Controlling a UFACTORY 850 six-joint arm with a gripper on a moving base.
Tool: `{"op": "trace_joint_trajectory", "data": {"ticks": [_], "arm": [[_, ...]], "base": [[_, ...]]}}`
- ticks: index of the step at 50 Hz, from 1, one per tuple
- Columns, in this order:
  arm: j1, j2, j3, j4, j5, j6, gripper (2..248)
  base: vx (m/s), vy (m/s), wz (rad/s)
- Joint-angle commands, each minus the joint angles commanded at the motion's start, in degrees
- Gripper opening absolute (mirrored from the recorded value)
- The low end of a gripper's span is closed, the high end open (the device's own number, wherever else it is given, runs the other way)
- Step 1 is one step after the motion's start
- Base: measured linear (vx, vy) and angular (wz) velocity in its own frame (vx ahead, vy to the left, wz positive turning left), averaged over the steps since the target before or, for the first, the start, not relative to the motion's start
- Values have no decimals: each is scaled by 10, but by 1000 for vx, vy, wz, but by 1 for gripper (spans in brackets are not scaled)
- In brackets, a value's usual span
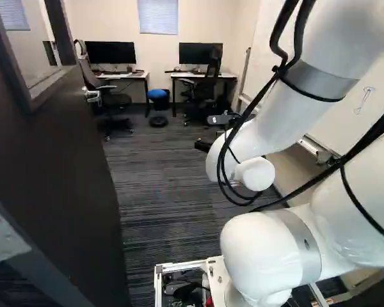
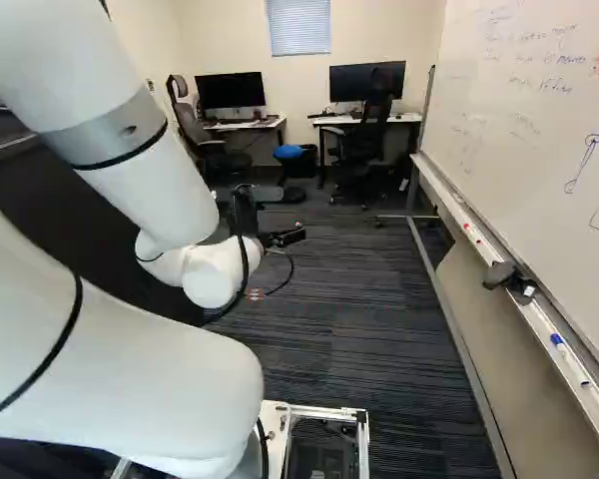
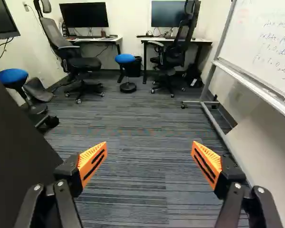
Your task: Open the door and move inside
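Note:
The dark door (image 1: 51, 166) stands swung open along the left of the left base view, its silver handle (image 1: 91, 94) near its far edge. Ahead of the arm the gripper (image 1: 208, 146) shows small and partly hidden by the wrist; in the right base view it points into the room. In the wrist view the gripper (image 3: 148, 166) has its two orange-padded fingers wide apart, with only carpet between them. The door's dark panel (image 3: 19, 156) is beside the gripper there, not touching the fingers.
A whiteboard (image 2: 539, 120) on a wheeled frame runs along the right, with markers on its tray (image 2: 519, 299). At the far wall are desks with monitors (image 3: 84, 15), office chairs (image 3: 78, 59) and a blue stool (image 3: 125, 59). Striped carpet (image 3: 133, 123) lies ahead.

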Motion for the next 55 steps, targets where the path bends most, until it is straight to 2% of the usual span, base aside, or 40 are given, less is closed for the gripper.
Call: {"op": "trace_joint_trajectory", "data": {"ticks": [55], "arm": [[0,0,0,0,0,0,247]], "base": [[171,4,3]]}}
